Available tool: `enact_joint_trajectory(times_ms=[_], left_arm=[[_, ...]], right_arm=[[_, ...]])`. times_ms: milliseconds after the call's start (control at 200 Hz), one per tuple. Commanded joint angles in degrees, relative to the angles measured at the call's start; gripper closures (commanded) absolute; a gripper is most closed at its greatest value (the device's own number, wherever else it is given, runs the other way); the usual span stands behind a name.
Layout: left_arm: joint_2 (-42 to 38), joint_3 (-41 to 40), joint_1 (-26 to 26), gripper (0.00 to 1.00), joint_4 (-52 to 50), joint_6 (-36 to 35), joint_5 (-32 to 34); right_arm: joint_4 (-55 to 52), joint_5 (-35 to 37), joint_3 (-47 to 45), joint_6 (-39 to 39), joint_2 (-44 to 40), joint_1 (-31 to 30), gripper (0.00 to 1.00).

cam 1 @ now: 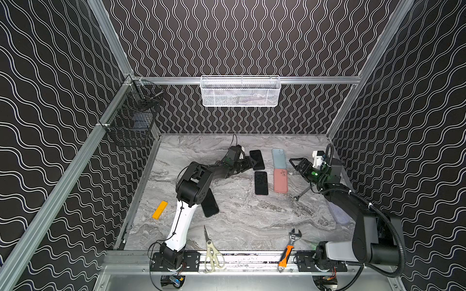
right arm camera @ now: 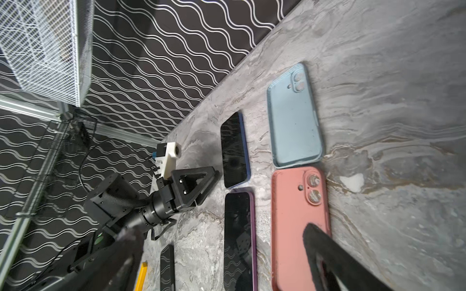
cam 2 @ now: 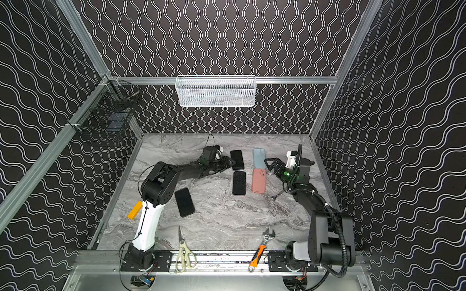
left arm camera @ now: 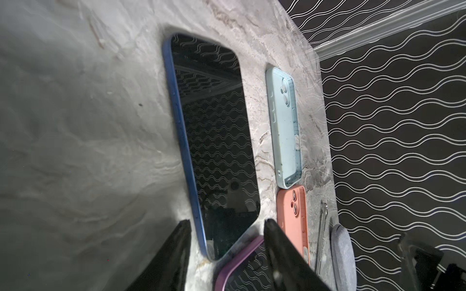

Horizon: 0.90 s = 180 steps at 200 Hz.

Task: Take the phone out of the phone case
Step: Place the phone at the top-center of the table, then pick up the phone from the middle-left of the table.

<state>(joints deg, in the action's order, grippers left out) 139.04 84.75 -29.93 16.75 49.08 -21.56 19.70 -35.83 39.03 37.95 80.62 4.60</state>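
Far phone (left arm camera: 214, 141) rim blue in 2 wrist views, black overhead.

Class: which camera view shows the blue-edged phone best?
The left wrist view: the blue-edged phone is largest, blue edge and dark screen clear. The right wrist view shows it smaller; both top views, only a small dark slab.
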Motion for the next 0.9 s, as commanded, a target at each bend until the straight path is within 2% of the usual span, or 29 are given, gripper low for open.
enact_joint_trajectory(times_ms=[0, 105, 210, 320, 461, 551, 651, 766, 896], left_arm=[[-3.38, -0.71, 0.14, 0.39, -1.36, -3.64, 1.64], [-8.96, -2.77, 0.35, 0.29, -4.06, -7.1, 3.56], [-15.82, -6.0, 1.46, 0.15, -6.46, -9.15, 4.53], [-24.79, -10.65, 3.69, 0.07, -9.82, -10.36, 5.37], [-37.96, -15.97, 8.35, 0.03, -16.88, -13.38, 6.74], [-44.55, -15.66, 12.6, 0.01, -25.76, -16.12, 6.65], [-48.41, -12.87, 17.52, 0.01, -37.91, -19.5, 6.16], [-52.58, -14.5, 23.45, 0.01, -41.09, -21.85, 5.11], [-51.58, -14.17, 31.46, 0.01, -45.46, -23.69, 0.71]], right_arm=[[7.16, -7.31, -0.11, 3.5, 2.49, 0.06, 0.0], [5.13, -11.02, 2.07, 2.67, 4.92, -1.32, 0.0], [-9.19, -2.79, 7.91, -6.72, 4.97, -6.84, 0.0], [-14.83, 2.85, 11.78, -11.08, 4.97, -12.56, 0.0], [-20.84, 8.02, 17.05, -14.97, 6.42, -19.41, 0.0], [-23.36, 12.15, 19.64, -16.4, 7.21, -25.2, 0.0], [-23.85, 15.66, 20.21, -15.61, 8.57, -32.49, 0.0], [-24.28, 21.64, 20.8, -15.22, 10.7, -40.71, 0.0], [-25.78, 26.47, 23.31, -13.55, 14.48, -48.69, 0.0]])
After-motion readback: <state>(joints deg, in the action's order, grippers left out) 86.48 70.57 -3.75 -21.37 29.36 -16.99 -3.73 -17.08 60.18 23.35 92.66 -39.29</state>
